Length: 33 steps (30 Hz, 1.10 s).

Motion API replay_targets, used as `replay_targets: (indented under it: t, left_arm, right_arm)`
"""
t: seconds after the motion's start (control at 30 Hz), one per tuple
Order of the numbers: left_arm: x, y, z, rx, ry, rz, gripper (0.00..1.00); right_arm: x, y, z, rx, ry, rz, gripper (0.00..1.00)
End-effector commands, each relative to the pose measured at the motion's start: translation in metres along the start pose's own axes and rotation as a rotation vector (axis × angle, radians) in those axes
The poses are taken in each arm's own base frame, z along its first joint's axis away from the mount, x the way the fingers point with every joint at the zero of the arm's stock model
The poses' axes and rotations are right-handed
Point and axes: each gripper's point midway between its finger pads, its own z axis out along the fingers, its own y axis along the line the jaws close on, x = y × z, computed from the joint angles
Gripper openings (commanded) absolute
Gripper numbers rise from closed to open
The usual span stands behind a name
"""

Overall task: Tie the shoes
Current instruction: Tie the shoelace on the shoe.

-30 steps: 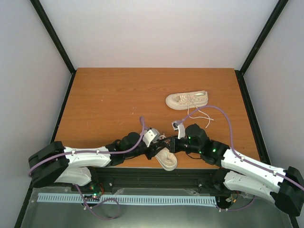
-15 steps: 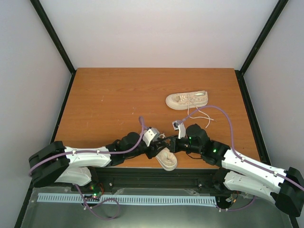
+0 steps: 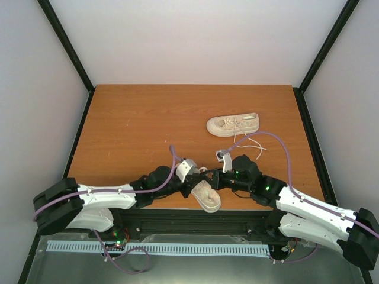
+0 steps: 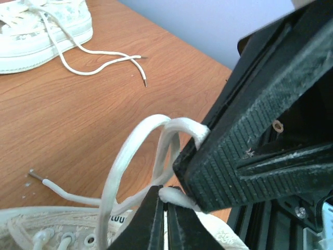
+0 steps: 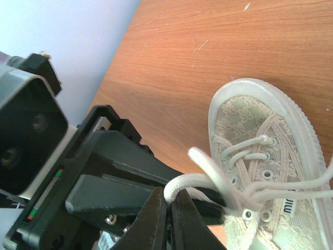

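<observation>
One cream shoe [image 3: 208, 197] lies at the table's front edge between both grippers; the other shoe [image 3: 233, 125] sits at the back right with its laces [image 3: 251, 144] trailing loose. My left gripper [image 3: 198, 181] is shut on a bit of the near shoe's white lace [image 4: 174, 198], just below the right gripper's ribbed finger [image 4: 244, 156]. A lace loop [image 4: 125, 156] arches up from the near shoe [image 4: 31, 229]. My right gripper [image 5: 169, 198] is shut on a bend of lace [image 5: 179, 183] above the near shoe [image 5: 270, 151], its tips touching the left gripper [image 5: 109, 172].
The orange wooden table [image 3: 130, 124] is fenced by black posts and white walls. The far shoe [image 4: 36, 31] lies beyond the grippers, its lace ends [image 4: 104, 60] spread on the wood. A purple cable [image 3: 278, 148] arcs over the right arm.
The left gripper shut on the lace beside the right gripper. The left arm edged left slightly. The right gripper held its lace throughout.
</observation>
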Motion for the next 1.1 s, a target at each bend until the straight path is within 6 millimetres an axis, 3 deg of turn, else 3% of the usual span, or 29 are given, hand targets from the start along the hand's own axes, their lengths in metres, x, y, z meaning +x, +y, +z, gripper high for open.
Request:
replay_targets:
  t: [0.0, 0.27, 0.33, 0.47, 0.57, 0.73, 0.83, 1.07]
  left_arm:
    - [-0.03, -0.006, -0.014, 0.005, -0.129, -0.007, 0.02]
    - [-0.021, -0.001, -0.035, -0.022, -0.109, -0.008, 0.01]
    - [-0.02, -0.003, -0.036, -0.011, -0.104, -0.003, 0.07]
    - [-0.022, -0.009, -0.034, 0.021, -0.099, 0.0, 0.09]
    - [-0.023, -0.012, -0.032, 0.032, -0.098, -0.002, 0.03]
    - [-0.024, 0.006, -0.034, -0.078, -0.079, -0.029, 0.01]
    - [-0.024, 0.016, -0.038, -0.154, -0.045, -0.055, 0.01]
    - [-0.018, 0.036, -0.057, -0.284, 0.009, -0.148, 0.01]
  right_arm:
    - [0.009, -0.016, 0.001, 0.055, 0.016, 0.003, 0.03]
    - [0.006, -0.015, 0.002, 0.05, 0.004, 0.006, 0.03]
    - [0.003, -0.012, 0.001, 0.035, -0.012, 0.017, 0.03]
    - [-0.001, -0.006, -0.002, 0.008, -0.036, 0.031, 0.03]
    - [-0.001, -0.007, -0.003, 0.01, -0.038, 0.034, 0.03]
    - [-0.003, -0.011, -0.004, 0.036, -0.049, 0.025, 0.04]
    - [-0.004, -0.013, -0.006, 0.061, -0.049, -0.002, 0.29]
    - [-0.009, -0.013, -0.023, 0.087, -0.082, -0.069, 0.59]
